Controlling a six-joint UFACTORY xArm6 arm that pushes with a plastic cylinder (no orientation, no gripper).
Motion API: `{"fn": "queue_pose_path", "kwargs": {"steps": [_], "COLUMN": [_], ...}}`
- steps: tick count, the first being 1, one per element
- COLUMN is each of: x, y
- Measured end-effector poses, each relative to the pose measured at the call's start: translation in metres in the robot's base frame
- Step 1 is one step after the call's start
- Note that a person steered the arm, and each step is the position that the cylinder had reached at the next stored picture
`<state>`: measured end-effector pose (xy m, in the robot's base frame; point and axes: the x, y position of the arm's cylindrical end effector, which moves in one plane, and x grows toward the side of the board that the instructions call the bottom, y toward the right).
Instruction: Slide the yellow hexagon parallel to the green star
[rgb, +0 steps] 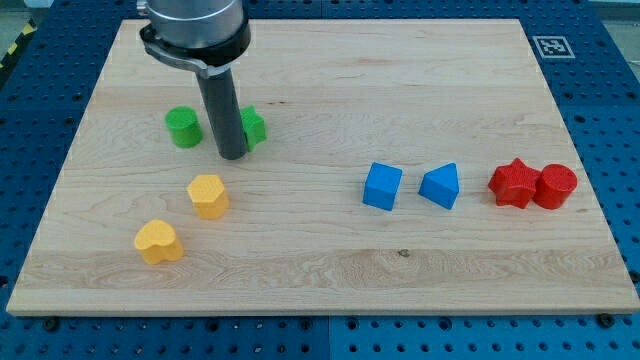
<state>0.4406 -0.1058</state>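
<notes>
Tip: my tip is seen planted between the green cylinder and the green star, pretty much touching the star.
Jaws: none fitted, just a plain dark rod, so nothing is being grasped.
Yellow hexagon: found below the tip, near it but apart.
Yellow heart: parked lower left of the hexagon.
Blue pair: cube and triangular block, side by side.
Red pair: star and cylinder, touching.
Writing: no readable text; only a square black-and-white marker is spotted at the table top-right corner.
</notes>
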Motion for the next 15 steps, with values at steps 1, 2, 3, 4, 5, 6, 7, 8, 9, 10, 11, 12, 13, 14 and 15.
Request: {"fn": "queue_pose_path", "kwargs": {"steps": [1, 2, 3, 4, 5, 6, 7, 8, 9, 10, 11, 12, 13, 14, 15], "x": [0.002, 0.024, 0.049, 0.068, 0.082, 0.097, 0.105, 0.108, 0.108, 0.101, 0.086, 0.072, 0.055, 0.032, 0.011], "y": [-0.003, -0.042, -0.068, -0.050, -0.033, -0.031, -0.023, -0.020, -0.020, -0.018, 0.008, 0.031, 0.051, 0.072, 0.090]}}
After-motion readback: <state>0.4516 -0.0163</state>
